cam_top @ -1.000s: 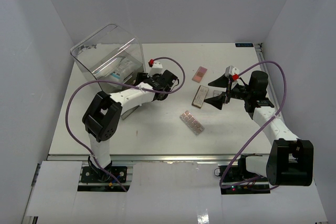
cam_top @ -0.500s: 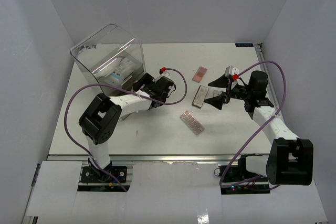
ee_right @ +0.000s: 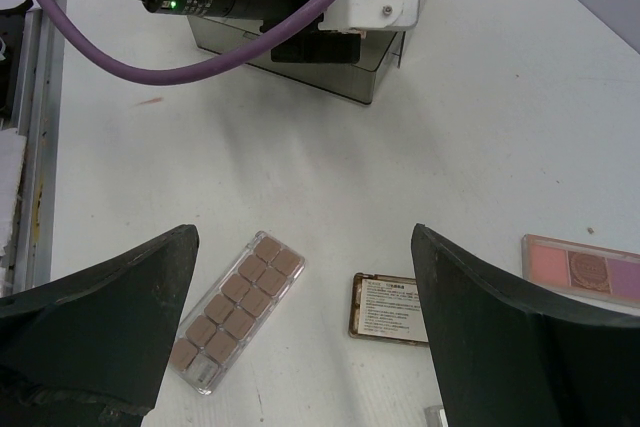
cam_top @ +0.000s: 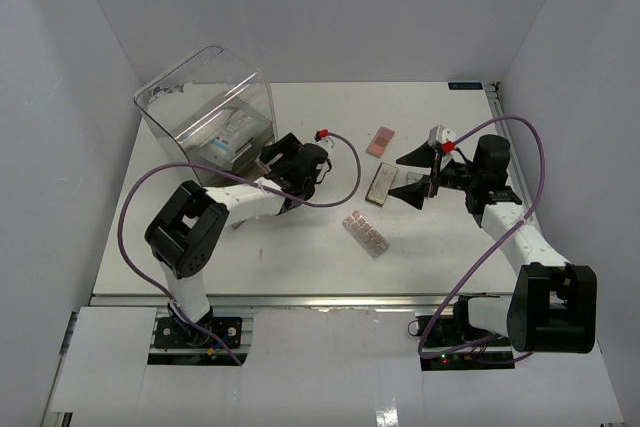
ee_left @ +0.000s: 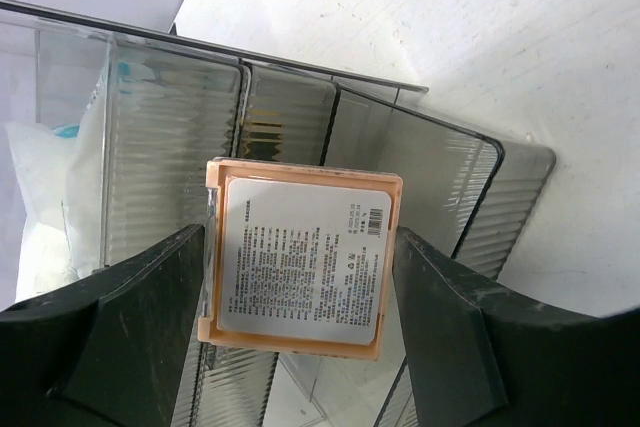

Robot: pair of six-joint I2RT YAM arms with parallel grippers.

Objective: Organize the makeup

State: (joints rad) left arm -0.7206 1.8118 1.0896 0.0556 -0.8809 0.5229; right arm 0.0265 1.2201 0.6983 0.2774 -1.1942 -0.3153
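Observation:
My left gripper (cam_top: pixel 270 157) (ee_left: pixel 300 239) is shut on a peach-pink palette (ee_left: pixel 295 272), its printed back label facing the camera, held right at the ribbed clear box (cam_top: pixel 205 107) (ee_left: pixel 170 177). White-blue sachets (cam_top: pixel 225 132) (ee_left: pixel 40 197) lie inside the box. My right gripper (cam_top: pixel 408 175) (ee_right: pixel 302 237) is open and empty above the table. Below it lie a pink multi-pan strip (cam_top: pixel 366 233) (ee_right: pixel 238 309) and a brown palette (cam_top: pixel 380 184) (ee_right: pixel 392 309), label up. A pink palette (cam_top: pixel 380 141) (ee_right: pixel 585 269) lies farther back.
The left arm's wrist and purple cable (ee_right: pixel 250 7) fill the top of the right wrist view, over a corner of the clear box (ee_right: pixel 300 57). White walls close in the table (cam_top: pixel 300 257) at the back and both sides.
My left wrist has turned and swung the held palette toward the clear box. The right arm and the loose items on the table have not moved.

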